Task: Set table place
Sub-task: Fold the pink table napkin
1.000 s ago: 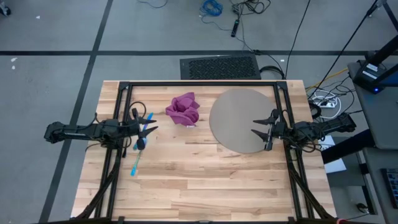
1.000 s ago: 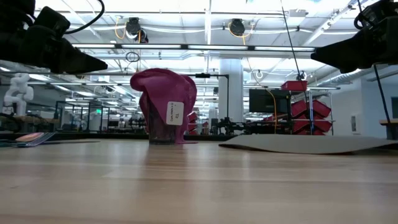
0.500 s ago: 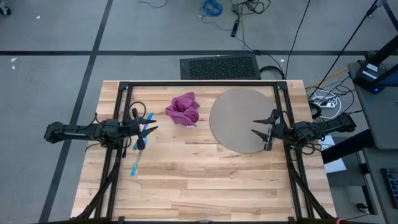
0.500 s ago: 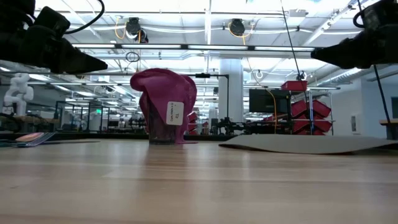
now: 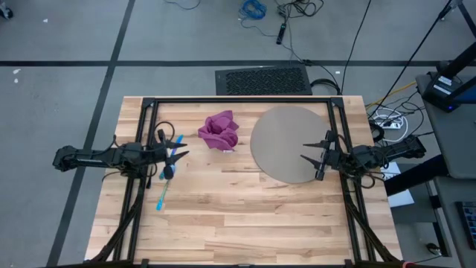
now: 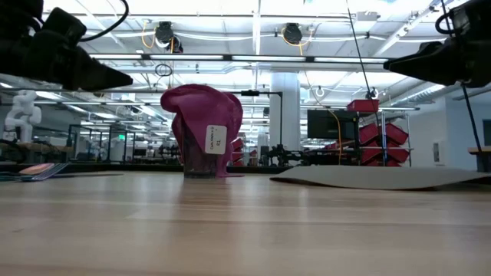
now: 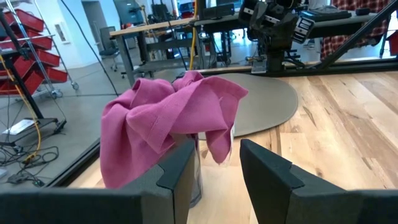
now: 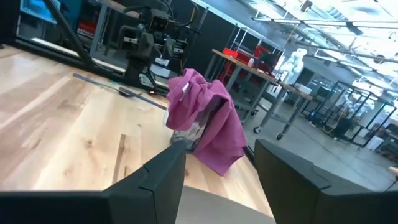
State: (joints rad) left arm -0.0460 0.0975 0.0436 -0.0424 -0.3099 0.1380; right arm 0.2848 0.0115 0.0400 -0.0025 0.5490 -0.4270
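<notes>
Light-wood planks make up the table [image 5: 245, 216], which sits in a black metal frame on a grey floor crossed by cables. Toward its far edge a purple napkin [image 5: 219, 130] is draped over a clear glass [image 7: 186, 171], a small white tag hanging on the cloth. Just beside it, to the right in the high view, lies the round grey-tan mat [image 5: 286, 138], flat on the wood. At the left side blue cutlery [image 5: 165, 186] lies on the planks, with another blue piece under the left gripper [image 5: 177, 151]. That gripper hovers over the cutlery, its fingers parted and holding nothing. The right gripper [image 5: 315, 158] hangs over the mat's right edge, fingers spread apart and empty, pointing toward the napkin
</notes>
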